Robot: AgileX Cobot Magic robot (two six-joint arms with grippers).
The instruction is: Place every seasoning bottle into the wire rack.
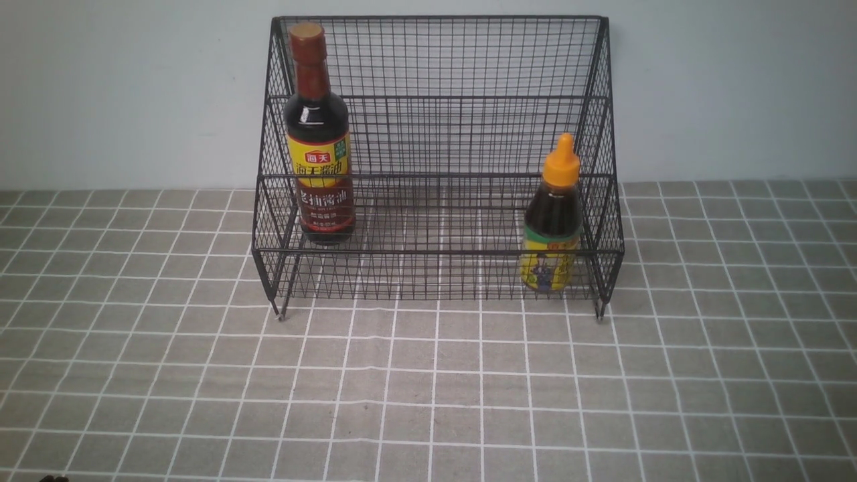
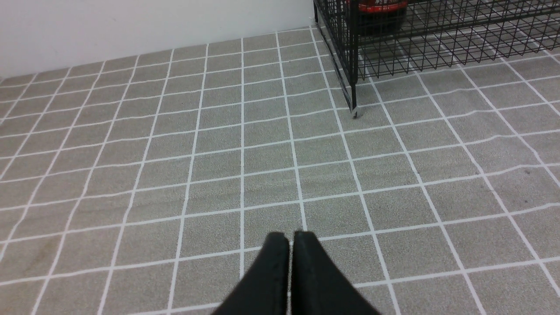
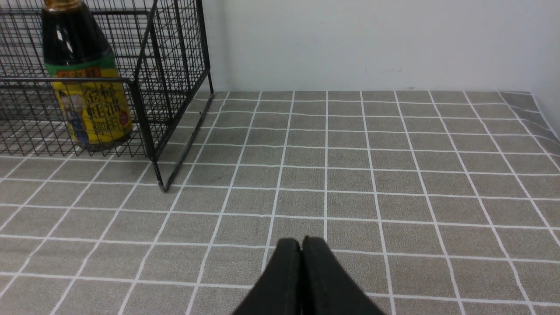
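Two grippers sit nearest you, both empty: the left gripper [image 2: 290, 238] has its jaws pressed together over bare checked cloth near the table's front-left, and the right gripper [image 3: 302, 244] is likewise pinched closed with nothing between the fingers, over the front-right part. Neither shows in the front view, so you are well clear of everything. Farther back, toward the table's rear edge against the wall, stands the wire rack [image 1: 438, 251]. Short bottle [image 1: 553, 217], orange nozzle cap, sits on the lower front tier at the rack's right end, just beside the sloping side wall; long axis vertical, nozzle pointing straight up, yellow label facing the front edge. Tall bottle [image 1: 319, 137], brown cap, stands toward the back of the lower tier at the rack's left end, close to the left side wall; long axis vertical, neck up, label facing front. Both look upright and settled, so you can judge the task done. Risks from here: if you swing either arm back toward the rack, a knock on its front rail or small feet could shift the whole frame and topple the tall bottle, which is narrow-based. The short bottle looks steadier, though a wrist clipping the right side mesh could still tip it.
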